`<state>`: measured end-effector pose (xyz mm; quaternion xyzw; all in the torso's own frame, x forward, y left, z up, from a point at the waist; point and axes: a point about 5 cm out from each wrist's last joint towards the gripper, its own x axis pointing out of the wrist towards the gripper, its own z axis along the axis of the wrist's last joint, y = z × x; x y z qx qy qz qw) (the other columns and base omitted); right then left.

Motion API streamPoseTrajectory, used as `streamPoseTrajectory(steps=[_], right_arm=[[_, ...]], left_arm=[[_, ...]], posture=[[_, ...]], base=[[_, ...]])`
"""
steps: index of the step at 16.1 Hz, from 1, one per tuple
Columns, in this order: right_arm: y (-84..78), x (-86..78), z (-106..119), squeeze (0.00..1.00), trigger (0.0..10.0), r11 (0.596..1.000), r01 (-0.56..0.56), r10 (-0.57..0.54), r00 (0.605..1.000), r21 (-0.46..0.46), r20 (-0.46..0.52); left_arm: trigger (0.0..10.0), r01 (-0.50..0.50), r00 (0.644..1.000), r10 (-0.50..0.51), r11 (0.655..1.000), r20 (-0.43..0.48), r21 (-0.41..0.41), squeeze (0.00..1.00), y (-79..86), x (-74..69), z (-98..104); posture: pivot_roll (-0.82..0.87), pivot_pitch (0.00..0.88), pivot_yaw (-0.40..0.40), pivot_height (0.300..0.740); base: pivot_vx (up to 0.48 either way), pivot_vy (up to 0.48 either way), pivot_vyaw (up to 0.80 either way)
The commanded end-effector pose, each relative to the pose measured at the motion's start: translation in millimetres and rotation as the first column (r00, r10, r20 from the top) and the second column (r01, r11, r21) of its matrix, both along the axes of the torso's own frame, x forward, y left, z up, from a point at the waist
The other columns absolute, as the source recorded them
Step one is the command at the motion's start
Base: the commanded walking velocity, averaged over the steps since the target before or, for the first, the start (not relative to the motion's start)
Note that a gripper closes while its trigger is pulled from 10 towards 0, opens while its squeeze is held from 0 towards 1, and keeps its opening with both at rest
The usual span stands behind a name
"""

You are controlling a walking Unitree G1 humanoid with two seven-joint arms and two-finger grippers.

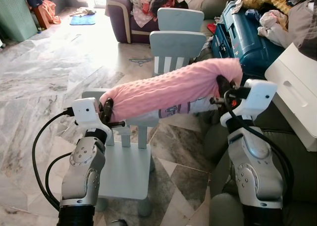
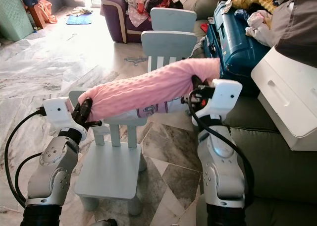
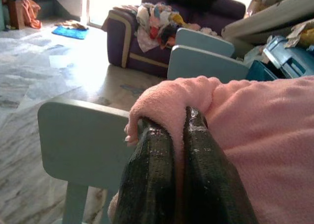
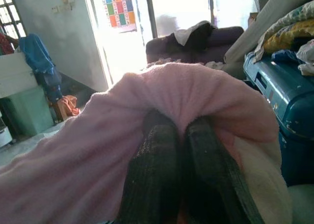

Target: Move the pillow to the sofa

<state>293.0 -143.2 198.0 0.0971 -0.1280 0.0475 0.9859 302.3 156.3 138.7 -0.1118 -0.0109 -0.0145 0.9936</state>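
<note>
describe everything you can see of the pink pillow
The pink pillow is a long bolster shape in fuzzy, dimpled fleece, with a white printed patch on its underside. It is held off the ground, sloping up toward the robot's right, above a pale blue child's chair. The left gripper pinches one end between its fingers and the right gripper pinches the other.
</note>
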Motion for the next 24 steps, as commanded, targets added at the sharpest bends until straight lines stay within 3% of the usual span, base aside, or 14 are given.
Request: streamPoseTrajectory(steps=[1,4,6,10,11,13,16,17,18,21,22,24], right_arm=[[-3.8,-3.1,7.3,0.00,0.0,1.000,0.014,-0.014,0.999,-0.010,0.031],[-4.0,-4.3,2.4,0.00,0.0,1.000,0.023,-0.023,1.000,-0.015,0.009],[-4.5,-3.3,-0.3,0.00,0.0,0.999,0.043,-0.043,0.999,-0.028,-0.010],[-3.0,-2.0,-10.3,0.00,0.0,0.991,0.111,-0.117,0.989,-0.070,-0.087],[-3.1,-1.9,-12.4,0.00,0.0,0.983,0.153,-0.164,0.980,-0.099,-0.110],[-8.0,-1.2,-18.0,0.00,0.0,0.962,0.235,-0.256,0.953,-0.137,-0.159],[-13.0,-8.7,-23.0,0.00,0.0,0.955,0.286,-0.296,0.938,-0.081,-0.179],[-16.5,-10.6,-24.2,0.00,0.0,0.938,0.326,-0.343,0.921,-0.119,-0.184],[-19.2,-12.0,-24.0,0.00,0.0,0.923,0.352,-0.377,0.909,-0.155,-0.177],[-25.6,-15.0,-24.1,0.00,0.0,0.902,0.403,-0.427,0.885,-0.152,-0.188],[-23.9,-14.3,-22.6,0.00,0.0,0.913,0.387,-0.406,0.896,-0.134,-0.182],[-16.6,-11.8,-17.9,0.00,0.0,0.951,0.299,-0.308,0.938,-0.079,-0.157]], left_arm=[[10.0,0.001,1.000,-0.001,0.999,-0.016,0.046,0.00,1.3,2.5,1.0],[10.0,-0.041,0.999,0.041,0.999,-0.010,-0.013,0.00,9.0,-0.1,-0.9],[10.0,-0.085,0.996,0.085,0.996,-0.014,-0.002,0.00,13.7,-1.2,-1.6],[10.0,-0.069,0.997,0.069,0.997,-0.019,-0.014,0.00,15.6,-5.5,-5.7],[10.0,-0.088,0.995,0.088,0.996,-0.040,0.010,0.00,19.4,-5.9,-8.7],[10.0,-0.062,0.996,0.060,0.998,-0.062,-0.026,0.00,20.1,-8.9,-15.4],[10.0,-0.068,0.996,0.067,0.998,-0.061,-0.013,0.00,22.9,-11.4,-16.7],[10.0,-0.090,0.993,0.091,0.996,-0.077,0.013,0.00,25.0,-10.6,-17.6],[10.0,-0.085,0.993,0.085,0.996,-0.076,0.007,0.00,24.0,-9.3,-16.4],[10.0,-0.005,0.998,0.003,1.000,-0.062,-0.026,0.00,10.8,-2.7,-9.0],[10.0,0.026,0.999,-0.029,0.998,-0.045,-0.064,0.00,5.1,0.1,-3.6],[10.0,0.084,0.996,-0.085,0.995,-0.022,-0.061,0.00,-3.9,2.2,4.6]], posture=[[-0.10,0.093,-0.030,0.740],[-0.10,0.098,-0.032,0.740],[-0.10,0.099,-0.034,0.740],[-0.10,0.102,-0.036,0.740],[-0.10,0.103,-0.037,0.740],[-0.10,0.106,-0.036,0.740],[-0.09,0.111,-0.039,0.740],[-0.09,0.113,-0.039,0.740],[-0.09,0.113,-0.039,0.740],[-0.10,0.116,-0.040,0.740],[-0.10,0.115,-0.041,0.740],[-0.10,0.116,-0.042,0.740]], base=[[0.000,0.000,0.00],[0.000,0.000,0.00],[0.000,0.000,0.00],[0.000,0.000,0.00],[0.000,0.000,0.00],[0.000,0.000,0.00],[0.000,0.000,0.00],[0.000,0.000,0.00],[0.000,0.000,0.00],[0.000,0.000,0.00],[0.000,0.000,0.00],[0.000,0.000,0.00]])
